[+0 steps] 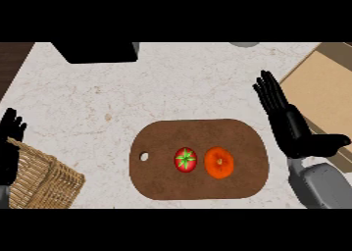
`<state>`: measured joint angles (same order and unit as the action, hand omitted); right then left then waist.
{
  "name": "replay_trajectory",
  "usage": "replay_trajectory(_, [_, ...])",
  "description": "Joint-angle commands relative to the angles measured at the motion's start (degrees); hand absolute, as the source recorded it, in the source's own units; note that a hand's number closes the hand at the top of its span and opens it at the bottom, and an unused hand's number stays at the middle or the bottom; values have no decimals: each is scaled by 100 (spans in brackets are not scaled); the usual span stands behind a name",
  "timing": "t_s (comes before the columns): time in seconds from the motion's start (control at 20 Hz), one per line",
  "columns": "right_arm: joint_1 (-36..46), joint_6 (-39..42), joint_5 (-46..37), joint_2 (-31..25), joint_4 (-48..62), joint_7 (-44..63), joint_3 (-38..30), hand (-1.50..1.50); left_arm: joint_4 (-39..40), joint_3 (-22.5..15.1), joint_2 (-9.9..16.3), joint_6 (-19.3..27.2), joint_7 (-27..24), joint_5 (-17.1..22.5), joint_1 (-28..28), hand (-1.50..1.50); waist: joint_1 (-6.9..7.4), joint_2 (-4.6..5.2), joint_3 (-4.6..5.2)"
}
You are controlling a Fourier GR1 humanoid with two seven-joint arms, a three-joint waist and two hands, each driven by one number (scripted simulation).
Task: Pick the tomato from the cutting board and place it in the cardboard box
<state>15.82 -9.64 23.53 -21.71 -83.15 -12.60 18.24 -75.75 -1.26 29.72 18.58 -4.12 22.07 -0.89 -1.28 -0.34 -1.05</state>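
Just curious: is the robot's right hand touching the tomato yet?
Apart. The head view shows the right hand open beside the cutting board, with the orange fruit between it and the tomato.

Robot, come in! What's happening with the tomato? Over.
Both hands open: right hand beside the cutting board, left hand resting. Tomato on board, untouched. Orange fruit beside it.

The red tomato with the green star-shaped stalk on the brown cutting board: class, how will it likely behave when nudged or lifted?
The red round tomato looks rounded, so a nudge would probably roll it across the flat brown wooden cutting board, perhaps into the orange fruit right beside it. Its smooth skin may slip between fingers.
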Motion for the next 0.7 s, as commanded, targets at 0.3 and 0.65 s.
replay_trajectory(0.3, [200,-214,-2161,-1035,24,29,1090,-150,-405,-405,762,73,233,-972,-72,0,193,-109,339])
replay_trajectory(0.65, [-1308,-911,-1749,413,609,-1525,1305,-150,-184,-838,631,322,679,-1603,-234,0,35,74,86])
